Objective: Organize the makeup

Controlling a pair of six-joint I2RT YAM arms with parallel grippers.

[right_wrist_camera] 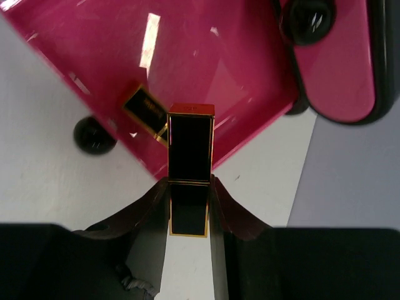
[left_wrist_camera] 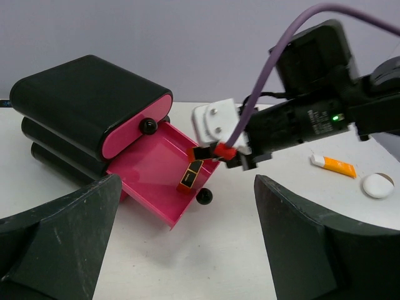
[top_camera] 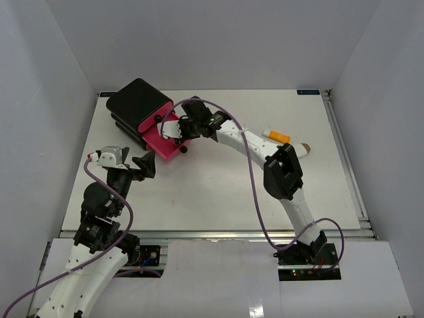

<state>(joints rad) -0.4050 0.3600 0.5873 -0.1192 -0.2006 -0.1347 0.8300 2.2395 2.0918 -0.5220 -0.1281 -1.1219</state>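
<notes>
From above, a white tabletop sits between pale walls. A small sticker on its far edge is too small for me to read. My right arm stretches from its base across to the far left, elbow raised. It puts my right end effector over the open pink drawer of the black box. My left arm stays folded near its base, and my left end effector is spread wide, facing the box and touching nothing. The orange tube and the white puff lie well apart from the box, beyond my right forearm.

In my left wrist view, my broad dark fingers frame the drawer. A black-and-gold lipstick shows just below my right fingertips, though I cannot tell whether it is the gripped one. The tube and puff lie to the right.

In my right wrist view, my end effector is pinched narrow on a lipstick, its end poking over the drawer's rim. A second lipstick lies inside; any print on its gold-edged face is unreadable. A black knob sits beside it.
</notes>
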